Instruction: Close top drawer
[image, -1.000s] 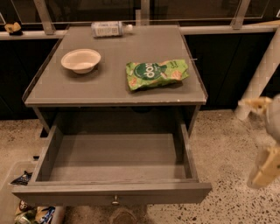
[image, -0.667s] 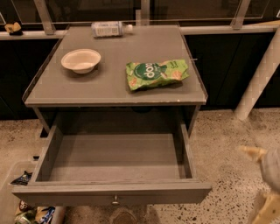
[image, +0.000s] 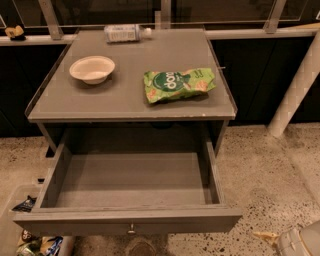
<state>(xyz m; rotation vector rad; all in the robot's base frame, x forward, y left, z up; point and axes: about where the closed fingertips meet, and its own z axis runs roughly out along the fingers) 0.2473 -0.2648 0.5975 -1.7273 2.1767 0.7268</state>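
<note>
The top drawer (image: 127, 221) is a wide, shallow grey drawer pulled far out from under the grey table (image: 60, 107). Its inside is bare. A small round metal knob (image: 131, 230) sits in the middle of its front, near the bottom edge of the view. My gripper (image: 287, 241) shows only in part at the bottom right corner, low over the speckled floor. It is to the right of the drawer front and apart from it, holding nothing that I can see.
On the table top stand a white bowl (image: 92, 68), a green snack bag (image: 178, 84) and a plastic bottle (image: 125, 33) lying at the back. A white post (image: 295, 90) slants at the right. Wrappers and a bin (image: 35, 244) lie at the lower left.
My gripper has dropped from the right edge down into the bottom right corner. The drawer stands as open as before.
</note>
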